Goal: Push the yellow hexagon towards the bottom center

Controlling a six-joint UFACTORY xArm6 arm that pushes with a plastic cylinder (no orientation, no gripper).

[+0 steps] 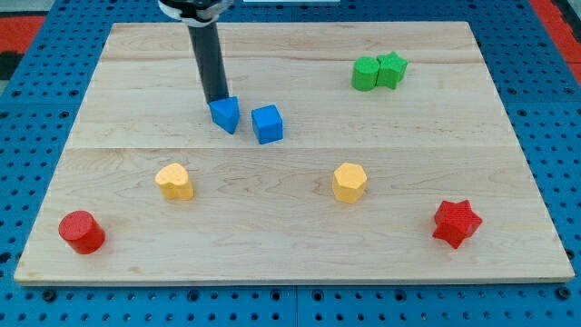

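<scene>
The yellow hexagon (349,182) lies on the wooden board (290,236), right of the view's centre and a little below the middle. My tip (217,99) is at the view's upper left, touching the top edge of a blue triangular block (224,114). The tip is far from the yellow hexagon, up and to the left of it.
A blue cube (268,124) sits just right of the blue triangular block. A yellow heart-like block (174,182) lies at the left. A red cylinder (82,232) is at the bottom left, a red star (456,223) at the bottom right. Two green blocks (379,72) touch at the top right.
</scene>
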